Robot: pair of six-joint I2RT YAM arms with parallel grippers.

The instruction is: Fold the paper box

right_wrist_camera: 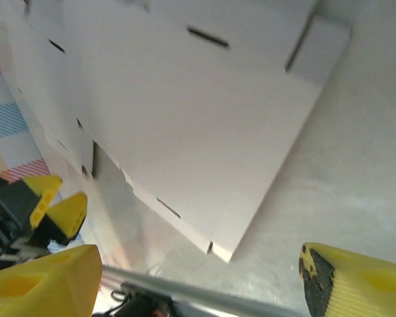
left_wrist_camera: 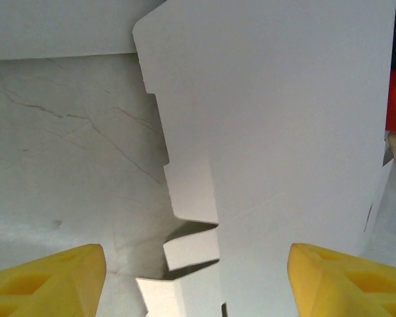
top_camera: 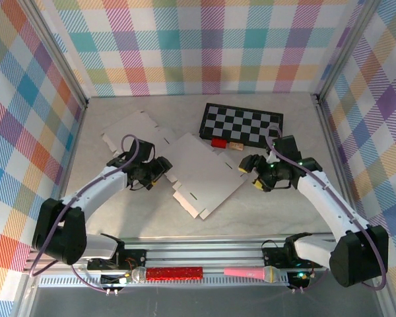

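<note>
Paper box (top_camera: pixel 201 173), an unfolded white blank, lies flat in the middle of the worktop (top_camera: pixel 264 211).
The blank's slotted flaps are spread out, and one more flap reaches toward the back left. A folded checkerboard (top_camera: pixel 241 124) sits just behind it. The left pincer (top_camera: pixel 160 168) is at the blank's left edge with its fingers apart, and the right pincer (top_camera: pixel 246 165) is at the right corner, also apart. A red block (top_camera: pixel 218 142) lies by the checkerboard.
</note>
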